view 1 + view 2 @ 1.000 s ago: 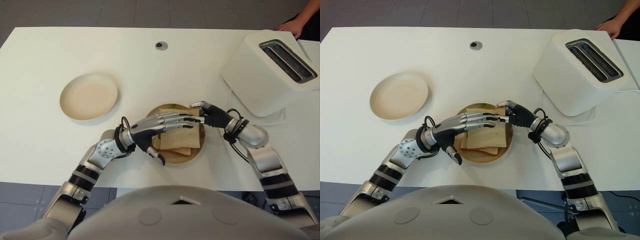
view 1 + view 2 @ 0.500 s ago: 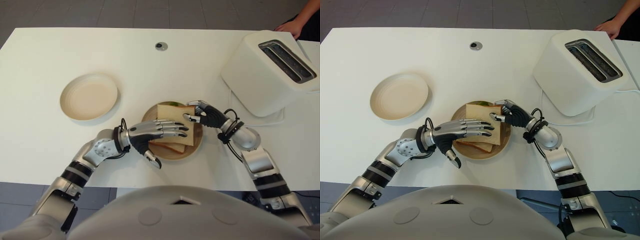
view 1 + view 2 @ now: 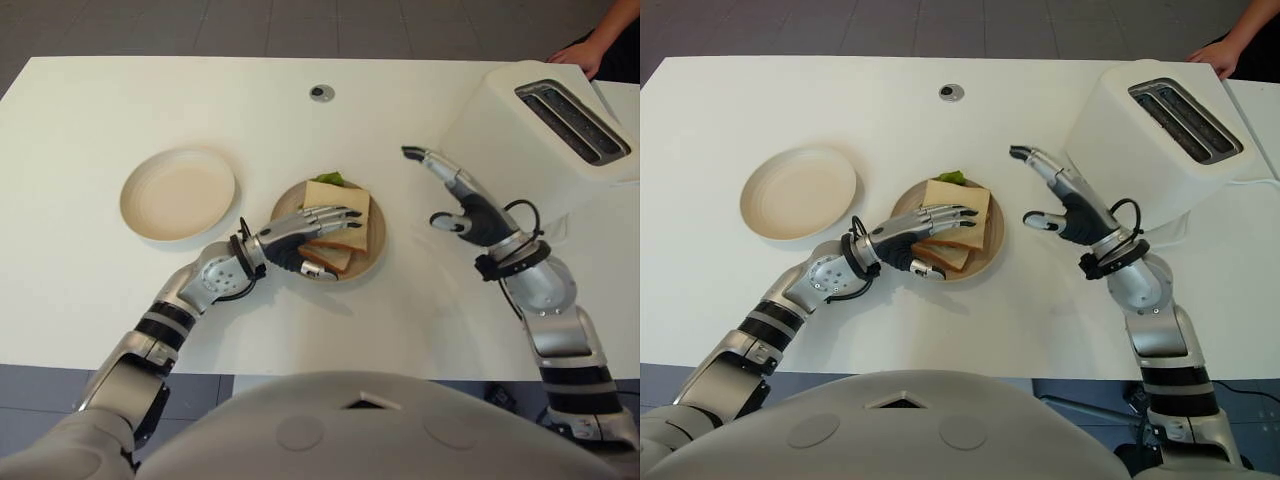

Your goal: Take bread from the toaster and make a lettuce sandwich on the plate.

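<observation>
Left eye view: the left hand (image 3: 285, 240) is lying across the sandwich (image 3: 350, 195) on the plate (image 3: 378, 245). Its fingers are flat over the top slice and its thumb is lying at the plate's near rim, the hand open over the stack, which I judge to be steadying and squaring it. Lettuce (image 3: 335, 180) is peeking out at the far edge.

Right eye view: the right hand (image 3: 1072, 205) is hanging between plate and toaster (image 3: 1150, 150), fingers spreading apart and holding nothing — probably keeping clear of the left. The toaster slots are showing no bread — assembly is looking nearly complete.
</observation>
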